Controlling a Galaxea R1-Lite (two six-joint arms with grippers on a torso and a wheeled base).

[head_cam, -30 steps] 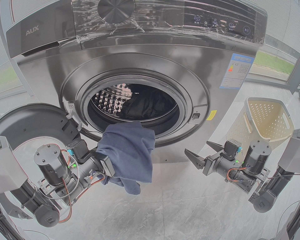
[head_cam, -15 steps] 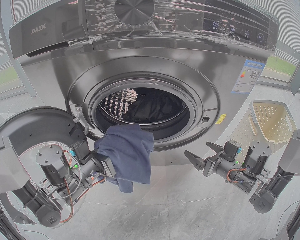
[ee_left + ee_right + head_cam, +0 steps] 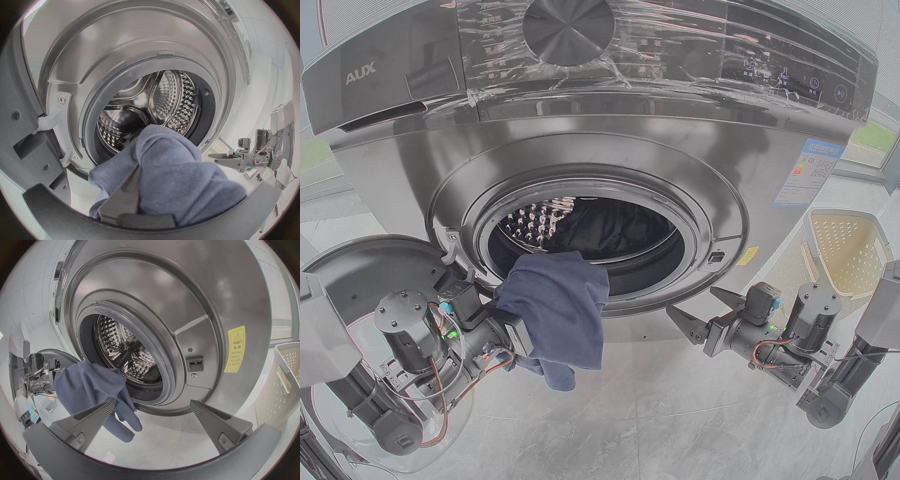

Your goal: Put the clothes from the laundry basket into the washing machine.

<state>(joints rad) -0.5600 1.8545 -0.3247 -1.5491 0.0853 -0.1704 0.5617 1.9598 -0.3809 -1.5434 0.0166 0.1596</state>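
The washing machine [image 3: 737,206] stands with its door [image 3: 362,269] swung open to the left. A dark garment [image 3: 606,228] lies inside the drum [image 3: 175,97]. My left gripper [image 3: 519,328] is shut on a blue garment [image 3: 556,312], which drapes over its fingers and hangs down. The cloth's top edge overlaps the lower lip of the opening. In the left wrist view the blue garment [image 3: 175,175] hides most of the gripper, which points into the drum. My right gripper [image 3: 692,301] is open and holds nothing, below and right of the opening. The cream laundry basket [image 3: 850,250] stands at the right.
The open door takes up the space at the far left beside my left arm. Grey floor tiles [image 3: 675,412] lie free in front of the machine. The basket [image 3: 287,377] sits close beside my right arm, against the machine's right side.
The whole head view has shifted and the machine looms larger, so the camera moved nearer. The blue garment's top now overlaps the opening's lower lip. The right gripper stays open.
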